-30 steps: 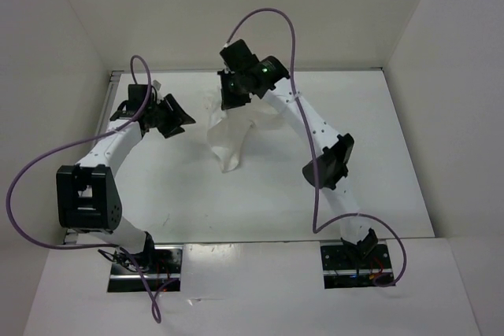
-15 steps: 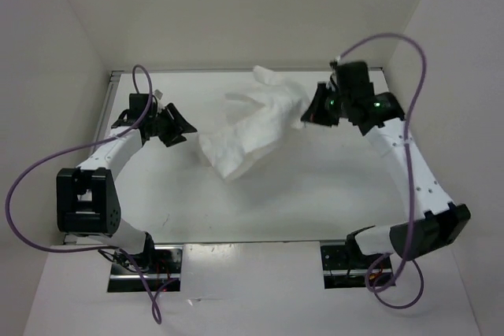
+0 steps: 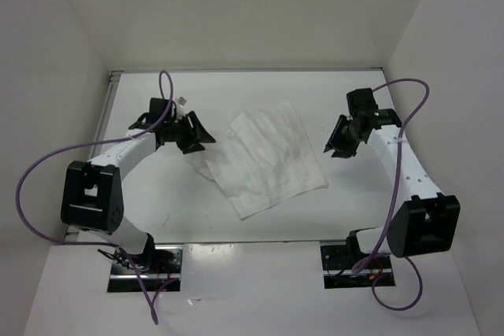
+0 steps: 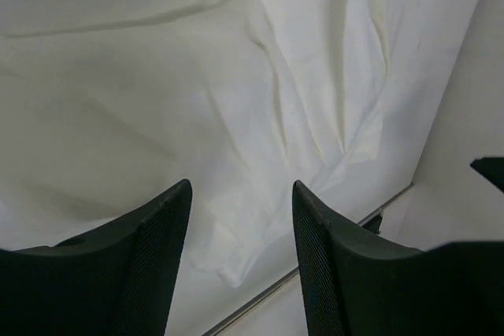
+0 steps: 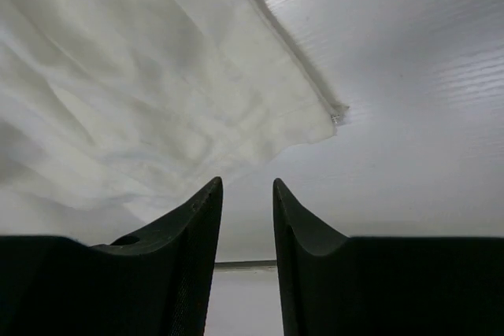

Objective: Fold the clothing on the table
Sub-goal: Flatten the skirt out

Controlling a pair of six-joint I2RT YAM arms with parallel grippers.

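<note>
Top external view is showing me the left claw (image 3: 193, 133) hanging with its jaws apart and nothing between them, just beside the left edge of the clothing (image 3: 272, 159). The left wrist view is confirming this: wrinkled white fabric is showing through the gap between the fingers (image 4: 169, 226), ungripped. The right claw (image 3: 337, 141) is hovering near the garment's right edge, apart from it, and its own camera is showing a clear gap between the fingers (image 5: 201, 226), so I am reading it as open and empty.

The garment is lying spread out, creased and slanted, in the middle of the worktop (image 3: 346, 210), with a small flap doubling over at its far left corner. I am judging that the laying-out is done and that no real fold is made yet; the folding itself is all remaining.
</note>
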